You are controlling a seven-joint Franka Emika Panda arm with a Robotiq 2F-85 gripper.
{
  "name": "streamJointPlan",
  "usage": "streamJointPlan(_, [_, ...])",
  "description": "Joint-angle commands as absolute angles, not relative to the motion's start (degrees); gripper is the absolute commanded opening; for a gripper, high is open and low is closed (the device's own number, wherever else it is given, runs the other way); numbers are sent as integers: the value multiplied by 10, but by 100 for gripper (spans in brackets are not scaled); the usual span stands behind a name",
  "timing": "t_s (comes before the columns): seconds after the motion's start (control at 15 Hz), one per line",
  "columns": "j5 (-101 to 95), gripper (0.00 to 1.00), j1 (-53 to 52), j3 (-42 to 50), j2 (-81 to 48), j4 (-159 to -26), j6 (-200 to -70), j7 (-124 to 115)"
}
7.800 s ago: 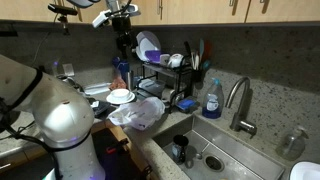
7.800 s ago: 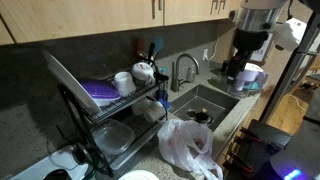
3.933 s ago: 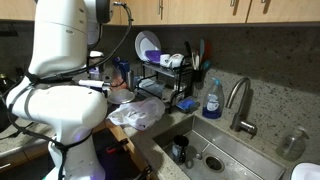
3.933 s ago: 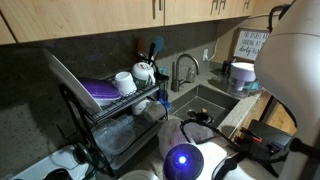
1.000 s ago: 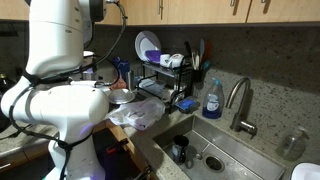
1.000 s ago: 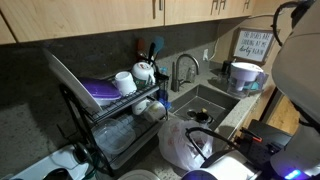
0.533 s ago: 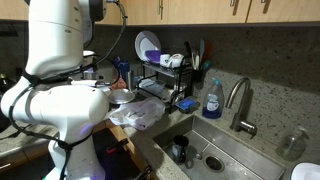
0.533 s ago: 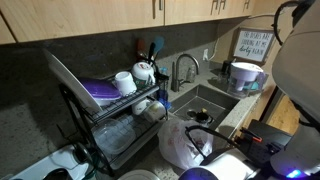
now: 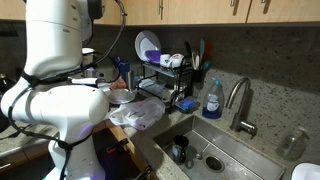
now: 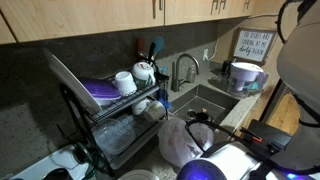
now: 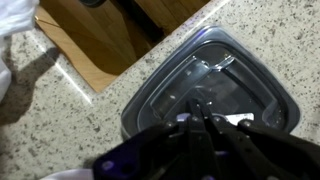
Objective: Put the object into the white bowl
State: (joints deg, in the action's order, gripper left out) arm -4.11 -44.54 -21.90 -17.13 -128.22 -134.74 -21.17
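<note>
In the wrist view my gripper (image 11: 201, 108) is shut, its dark fingers pressed together with the tips down on a clear plastic container (image 11: 245, 75) that lies on the speckled counter. Nothing shows between the fingers, and I cannot tell whether they pinch a ridge of the plastic. The rim of the white bowl (image 10: 141, 176) peeks in at the bottom edge of an exterior view, beside the plastic bag. In one exterior view the robot's white body hides the gripper and the container.
Wood shows below the counter's edge beside the container, with the white plastic bag (image 11: 14, 15) past it. A dish rack (image 9: 165, 75) holds plates and cups. The crumpled bag (image 9: 138, 113), sink (image 9: 205, 150), faucet (image 9: 238, 100) and soap bottle (image 9: 211, 98) line the counter.
The robot's body has shifted a lot in the exterior views. The bag, rack and sink things stay where they were.
</note>
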Motion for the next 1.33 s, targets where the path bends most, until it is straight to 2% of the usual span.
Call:
streamJointPlan(0.0, [-79,3,-451,-200,-108,-1298,-1324,-258])
streamJointPlan(0.47, [-143,2,-431,-188,-105,-1245,-1312,-316])
streamJointPlan(1.27, [-182,2,-447,-142,-250,-1057,-1235,-314])
